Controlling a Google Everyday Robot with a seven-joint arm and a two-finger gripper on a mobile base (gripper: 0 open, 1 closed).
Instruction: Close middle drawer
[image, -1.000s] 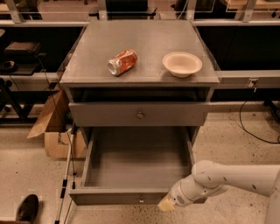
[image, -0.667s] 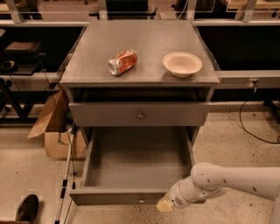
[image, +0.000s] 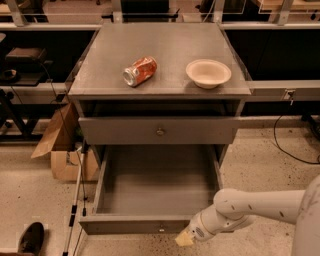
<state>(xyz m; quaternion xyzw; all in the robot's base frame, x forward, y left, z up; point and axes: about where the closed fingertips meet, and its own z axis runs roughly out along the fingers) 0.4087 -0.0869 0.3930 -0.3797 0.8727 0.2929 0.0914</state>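
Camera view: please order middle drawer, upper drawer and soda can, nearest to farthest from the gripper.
The gripper is low, front right.
1. middle drawer, pulled out, its front beside the gripper.
2. upper drawer, above that.
3. soda can, on top, left.

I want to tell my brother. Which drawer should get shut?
Find the grey cabinet with a can and bowl on top. Below its upper drawer, beside the gripper, the middle drawer is the only one pulled far out, empty tray showing.
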